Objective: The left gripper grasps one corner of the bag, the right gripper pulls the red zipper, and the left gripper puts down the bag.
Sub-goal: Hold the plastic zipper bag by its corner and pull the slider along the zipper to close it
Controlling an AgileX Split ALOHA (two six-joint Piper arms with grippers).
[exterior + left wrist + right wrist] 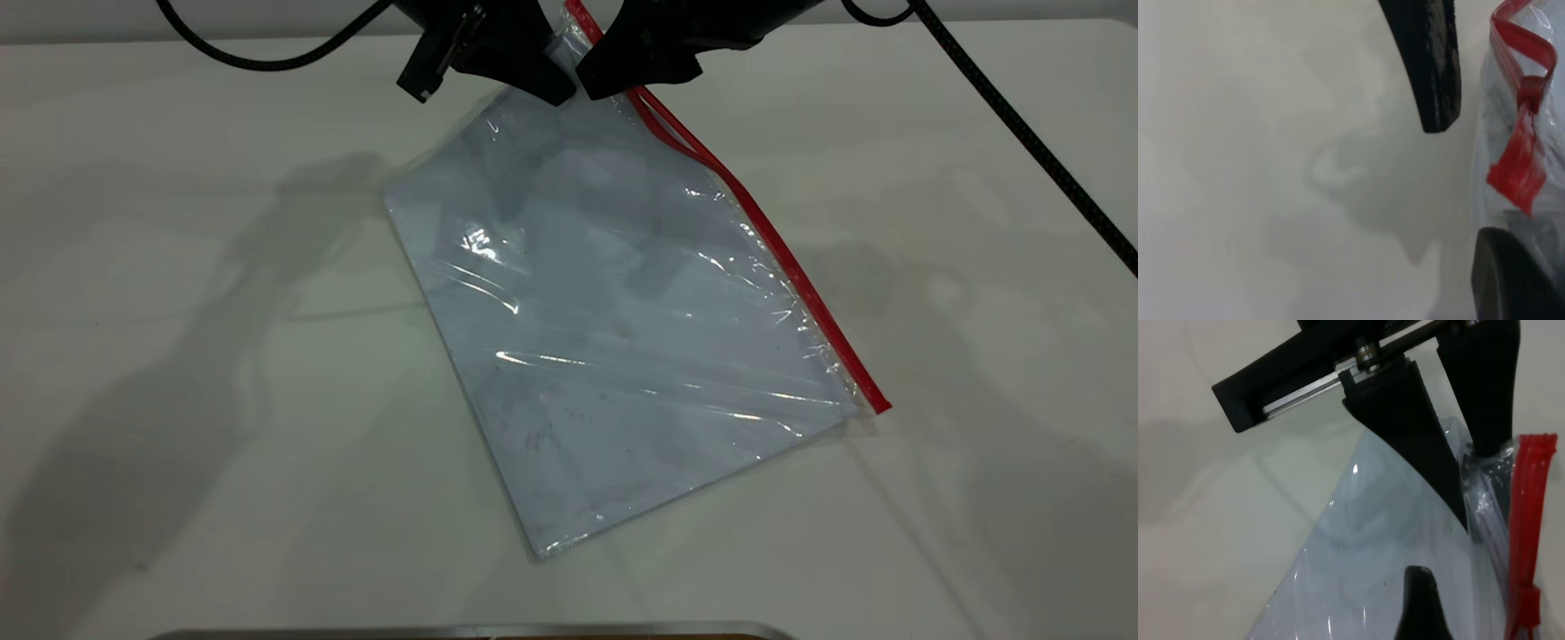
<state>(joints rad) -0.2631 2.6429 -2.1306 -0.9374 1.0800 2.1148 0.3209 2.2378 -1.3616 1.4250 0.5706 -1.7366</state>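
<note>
Your left gripper [556,84] fingers clench the crinkled clear bag [613,329] by its raised corner; the right gripper's [594,82] fingers are open beside its red zipper [782,258].

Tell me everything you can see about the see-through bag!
The bag is a flat, clear plastic pouch, pale bluish inside, wrinkled and shiny, with dark smudges. A red zipper runs along one long edge, split open near the top. Its far corner is lifted where the left gripper pinches it, with the right gripper close beside at the zipper. The near end rests on the white table.
</note>
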